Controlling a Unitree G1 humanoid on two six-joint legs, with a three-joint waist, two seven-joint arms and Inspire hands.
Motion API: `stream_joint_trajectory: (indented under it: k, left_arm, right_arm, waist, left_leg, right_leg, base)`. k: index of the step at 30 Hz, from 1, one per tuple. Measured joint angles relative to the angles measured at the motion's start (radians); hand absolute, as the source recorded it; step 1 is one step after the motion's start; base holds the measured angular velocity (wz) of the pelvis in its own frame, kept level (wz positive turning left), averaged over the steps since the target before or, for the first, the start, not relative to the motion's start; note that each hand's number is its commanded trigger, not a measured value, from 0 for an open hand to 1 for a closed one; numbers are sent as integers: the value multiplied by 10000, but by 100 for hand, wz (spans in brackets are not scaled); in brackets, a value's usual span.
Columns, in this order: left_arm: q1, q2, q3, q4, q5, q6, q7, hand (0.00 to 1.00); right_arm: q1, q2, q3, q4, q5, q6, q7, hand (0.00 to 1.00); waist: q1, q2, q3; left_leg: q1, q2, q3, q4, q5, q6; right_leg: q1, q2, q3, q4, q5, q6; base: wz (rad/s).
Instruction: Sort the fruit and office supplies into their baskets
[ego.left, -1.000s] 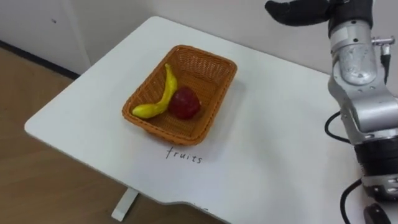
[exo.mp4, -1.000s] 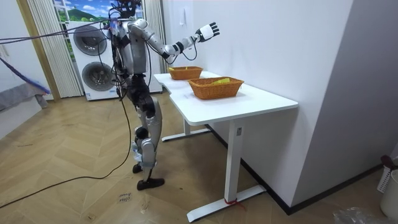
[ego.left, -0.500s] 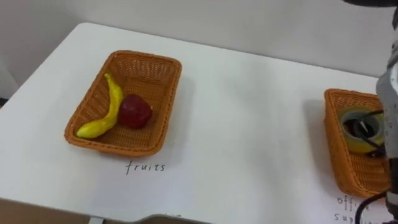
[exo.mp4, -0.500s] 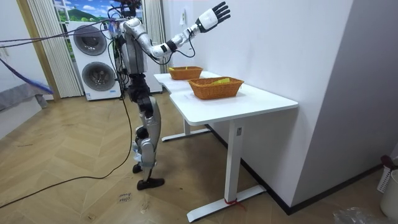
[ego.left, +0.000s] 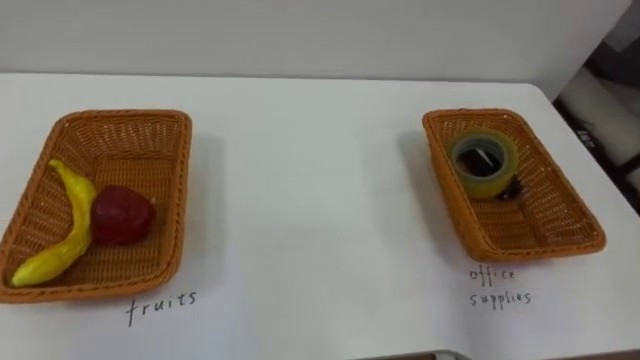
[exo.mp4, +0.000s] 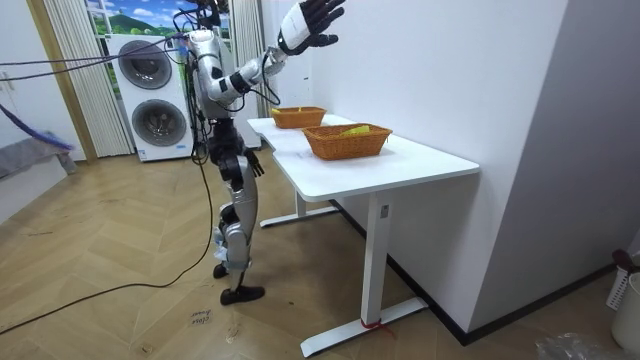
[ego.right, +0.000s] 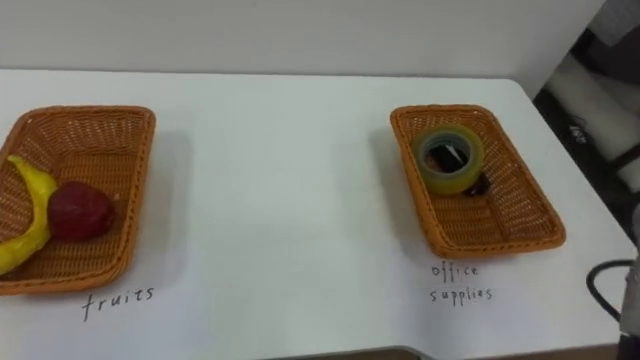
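We find the right hand high above the tabletop, fingers spread, empty. Banana and tape roll sit basketed below.

White table; stacked washing machines (beside curtain); herringbone floor.

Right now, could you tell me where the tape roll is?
In the left eye view, the tape roll sits in the right-hand basket, toward its far end, beside a small dark item.
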Motion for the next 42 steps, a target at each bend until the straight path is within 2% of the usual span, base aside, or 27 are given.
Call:
stream_joint_trajectory:
  k: [3, 8, 10, 11, 13, 14, 17, 22, 24, 26, 28, 30, 32, 35, 37, 39, 42]
  left_arm:
    - [207, 41, 123, 11, -3, -80, 215, 0]
    - [385, 54, 262, 14, -1, -222, 391, 0]
    - [395, 52, 261, 13, -13, -221, 610, 0]
    - [397, 53, 252, 14, -16, -221, 631, 0]
    - [354, 49, 242, 13, -341, -219, 747, 0]
    - [354, 48, 242, 11, -423, -219, 772, 0]
    - [330, 70, 255, 12, -768, -222, 913, 0]
    - [333, -29, 239, -79, -886, -213, 899, 0]
    - [366, -63, 222, -206, -887, -216, 838, 0]
    - [363, -97, 238, -201, -896, -218, 836, 0]
    - [381, -136, 287, -204, -887, -220, 812, 0]
    - [395, -177, 355, -212, -896, -217, 741, 0]
    - [413, -224, 360, -99, -917, -224, 572, 0]
    - [377, -397, 472, 388, -672, -224, 301, 0]
    - [395, -410, 497, 542, -616, -196, 169, 0]
    - [301, -362, 474, 813, -619, -126, 114, 0]
    - [119, -239, 155, 836, -645, -51, 152, 0]
  right_arm:
    - [728, 2, -512, -1, 314, -89, -543, 0]
    - [2006, 134, -1108, 55, 788, -398, -1450, 0]
    - [2402, 491, -1153, 238, 1143, -719, -1855, 0]
    - [2555, 598, -1155, 270, 1364, -755, -1973, 0]
    - [3125, 1043, -1154, 579, 2265, -838, -2336, 0]
    - [3183, 1118, -1156, 725, 2487, -838, -2405, 0]
    - [3491, 1315, -1177, 1837, 3740, -962, -2700, 0]
    - [3566, 1814, -1403, 4011, 6256, -1242, -3101, 0]
    - [3561, 1933, -1404, 5028, 6727, -1259, -3085, 0]
    - [3544, 2046, -1387, 6306, 7028, -1294, -2946, 0]
    - [3614, 2407, -1376, 7573, 7349, -1286, -2765, 0]
    - [3736, 2666, -1288, 8426, 7593, -1246, -2567, 0]
    - [3724, 2705, -951, 9714, 7695, -1234, -2162, 0]
    - [3760, 2800, -266, 11705, 7705, -1072, -915, 0]
    - [3755, 2838, 462, 12577, 7375, -684, 96, 0]
    - [3743, 2831, 1891, 13079, 5816, -326, 1428, 0]
    - [3302, 2721, 3825, 13127, 3376, -118, 2809, 0]
  waist:
    - [-260, -6, 2]
    - [-343, -29, 22]
    - [-479, -32, 25]
    - [-483, 9, 52]
    - [-494, -11, 38]
    - [-494, -1, 38]
    - [-506, 91, 38]
    - [-551, 452, -35]
    - [-540, 524, -1]
    - [-521, 678, -35]
    - [-494, 763, -31]
    - [-479, 737, -36]
    - [-443, 698, -41]
    - [-452, 674, -44]
    - [-377, 639, -34]
    - [27, 639, -11]
    - [718, 614, 12]
  left_leg:
    - [3, 36, 49, -8, -20, -26]
    - [38, 66, 230, -21, -42, -56]
    - [27, 70, 245, -48, -46, -54]
    - [25, 72, 244, -76, -47, -55]
    - [21, 77, 243, -111, -47, -55]
    - [5, 74, 242, -111, -47, -55]
    - [-38, 68, 241, -106, -47, -54]
    - [-53, 52, 157, -101, -48, -54]
    - [-51, 14, 115, -102, -47, -53]
    - [-48, 21, 115, -111, -47, -53]
    - [-44, -3, 85, -117, -48, -53]
    - [-34, -15, 45, -96, -48, -56]
    - [17, -52, 4, -102, -56, -69]
    - [30, -72, -190, -70, -55, -68]
    - [41, -102, -226, 12, -55, -68]
    - [49, -70, -215, 16, -66, -71]
    - [34, -27, -113, 19, -96, -84]
  right_leg:
    - [-7, 31, -1, 4, -3, -6]
    - [-39, 72, 124, -8, 7, -24]
    - [-81, 81, 157, -6, 26, -54]
    - [-80, 84, 157, -6, 28, -58]
    - [-97, 85, 157, -1, 31, -62]
    - [-118, 82, 157, 3, 31, -63]
    - [-161, 86, 170, -2, 39, -74]
    - [-154, 88, 147, -8, 38, -74]
    - [-139, 83, 141, -7, 37, -73]
    - [-143, 78, 136, -8, 29, -69]
    - [-135, 35, 145, 33, -97, -103]
    - [-158, 9, 129, 159, -204, -122]
    - [-110, -4, 137, 157, -301, -128]
    - [22, -56, -60, 153, -353, -118]
    - [-2, -69, -139, 154, -381, -115]
    - [-41, -56, -72, 136, -382, -119]
    - [-137, -20, -17, 101, -343, -148]
  base:
    - [-3]
    - [-10]
    - [-7]
    - [-5]
    - [0]
    - [0]
    - [0]
    - [4]
    - [7]
    - [0]
    - [2]
    - [6]
    - [6]
    - [18]
    - [5]
    - [-12]
    - [-13]
